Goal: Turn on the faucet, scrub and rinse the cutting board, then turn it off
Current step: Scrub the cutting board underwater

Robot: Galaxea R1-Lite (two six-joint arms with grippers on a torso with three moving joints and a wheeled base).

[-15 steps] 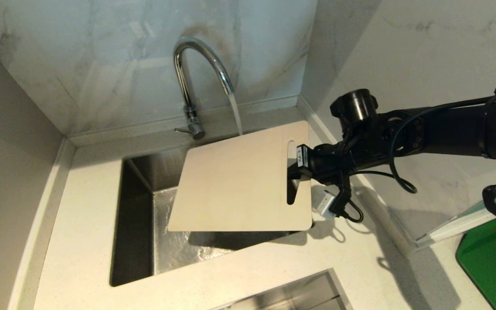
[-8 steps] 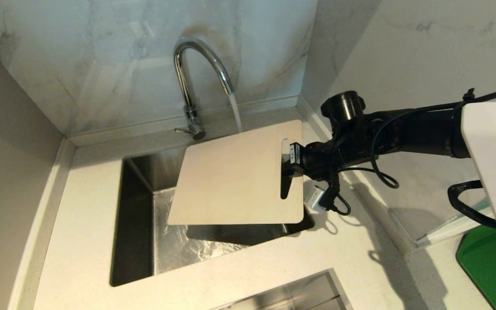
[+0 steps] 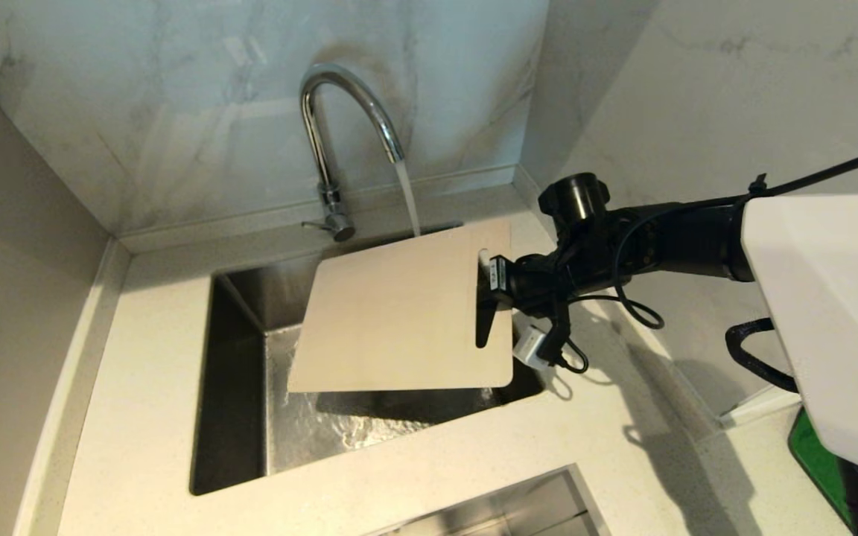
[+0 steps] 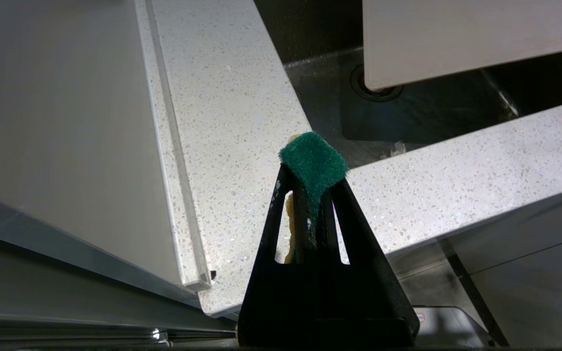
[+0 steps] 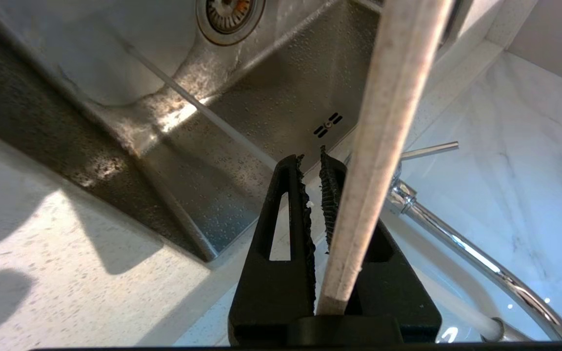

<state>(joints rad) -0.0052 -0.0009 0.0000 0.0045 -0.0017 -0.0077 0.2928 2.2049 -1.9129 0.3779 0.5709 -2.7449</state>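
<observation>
Right end effector pinches the board by its slotted end under running water; wet board could slip out.

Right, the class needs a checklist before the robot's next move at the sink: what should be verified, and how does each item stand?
1. Faucet running: ok.
2. Right gripper shut on board at its slot end: ok.
3. Board above sink: ok.
4. Stream landing on board: cannot tell; it meets the far edge.
5. Left gripper holding sponge: ok.
6. Sponge against board: not ok, they are apart.
</observation>
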